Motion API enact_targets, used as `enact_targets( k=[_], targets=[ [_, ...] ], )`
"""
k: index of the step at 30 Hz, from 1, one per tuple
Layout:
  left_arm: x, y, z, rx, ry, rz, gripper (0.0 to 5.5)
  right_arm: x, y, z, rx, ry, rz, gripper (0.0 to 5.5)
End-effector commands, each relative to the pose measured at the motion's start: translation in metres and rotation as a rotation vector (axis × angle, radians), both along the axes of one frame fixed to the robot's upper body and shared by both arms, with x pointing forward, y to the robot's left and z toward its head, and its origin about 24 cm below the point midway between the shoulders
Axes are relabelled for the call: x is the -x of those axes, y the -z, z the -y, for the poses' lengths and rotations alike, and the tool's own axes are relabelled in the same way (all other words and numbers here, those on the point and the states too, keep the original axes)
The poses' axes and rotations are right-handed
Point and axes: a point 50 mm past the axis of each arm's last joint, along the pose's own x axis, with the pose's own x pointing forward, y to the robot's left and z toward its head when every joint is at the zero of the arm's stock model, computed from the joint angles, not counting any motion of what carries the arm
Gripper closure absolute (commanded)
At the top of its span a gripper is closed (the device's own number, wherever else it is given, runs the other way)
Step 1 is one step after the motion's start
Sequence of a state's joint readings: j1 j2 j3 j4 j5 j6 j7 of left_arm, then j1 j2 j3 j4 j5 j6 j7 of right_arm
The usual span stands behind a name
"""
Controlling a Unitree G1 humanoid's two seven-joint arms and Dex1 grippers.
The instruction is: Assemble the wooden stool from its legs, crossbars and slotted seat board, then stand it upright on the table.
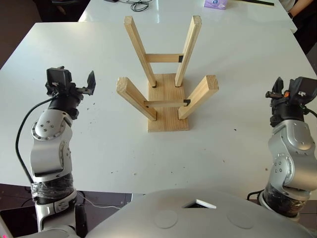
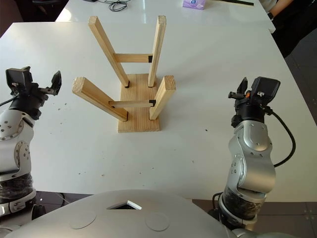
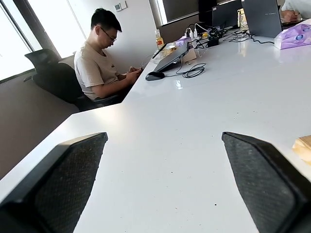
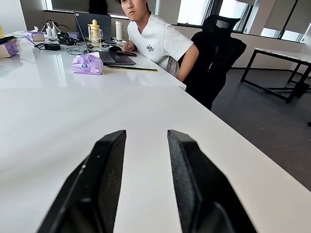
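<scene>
The wooden stool stands upside down mid-table: its seat board (image 1: 168,121) lies flat and the legs (image 1: 140,49) point up and outward. One crossbar (image 1: 162,58) joins the far pair of legs, another crossbar (image 1: 166,103) joins the near pair. My left gripper (image 1: 74,87) is above the table to the stool's left, well clear of it, open wide and empty (image 3: 163,179); a corner of wood (image 3: 303,145) shows past one finger. My right gripper (image 1: 279,90) is far to the stool's right, open by a narrow gap with nothing between its fingers (image 4: 146,138).
The white table (image 1: 99,148) has bare room all around the stool. A second table behind carries a purple tissue pack (image 1: 215,4) and cables (image 1: 138,5). Small dark specks (image 1: 91,106) lie near the left arm. The near edge runs just before my arms.
</scene>
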State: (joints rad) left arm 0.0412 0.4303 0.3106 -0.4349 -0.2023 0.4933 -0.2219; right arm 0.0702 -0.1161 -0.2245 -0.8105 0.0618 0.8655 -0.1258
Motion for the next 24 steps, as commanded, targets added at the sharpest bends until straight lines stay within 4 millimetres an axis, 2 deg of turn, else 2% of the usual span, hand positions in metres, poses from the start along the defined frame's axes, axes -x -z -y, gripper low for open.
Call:
enact_targets(
  k=[1,3,4,5,7,14,17,21,24],
  targets=[
    [0.003,-0.01,0.058,0.102,0.235,0.005,1.11,-0.019,-0.005,-0.077,-0.118,-0.272,0.019,3.94],
    [0.004,-0.02,0.079,0.135,0.298,0.021,1.11,-0.02,-0.013,-0.118,-0.173,-0.423,0.029,3.94],
    [0.004,-0.023,0.086,0.144,0.318,0.015,1.11,-0.018,-0.015,-0.131,-0.191,-0.47,0.027,3.94],
    [0.004,-0.024,0.091,0.15,0.334,0.007,1.11,-0.016,-0.015,-0.138,-0.201,-0.493,0.021,3.94],
    [0.005,-0.024,0.098,0.149,0.351,-0.012,1.11,-0.015,-0.011,-0.137,-0.199,-0.488,-0.001,3.94],
    [0.006,-0.012,0.091,0.101,0.325,-0.057,1.11,-0.022,-0.003,-0.09,-0.117,-0.348,-0.021,3.94],
    [0.008,0.0,0.088,0.055,0.392,-0.101,1.11,-0.017,0.002,-0.067,-0.069,-0.33,-0.053,3.94],
    [0.019,0.009,0.098,0.046,0.592,-0.133,1.11,0.001,0.017,-0.037,0.087,-0.49,-0.229,3.94],
    [0.023,0.011,0.103,0.043,0.69,-0.144,1.11,0.023,0.029,-0.015,0.217,-0.696,-0.46,3.94]
  ],
)
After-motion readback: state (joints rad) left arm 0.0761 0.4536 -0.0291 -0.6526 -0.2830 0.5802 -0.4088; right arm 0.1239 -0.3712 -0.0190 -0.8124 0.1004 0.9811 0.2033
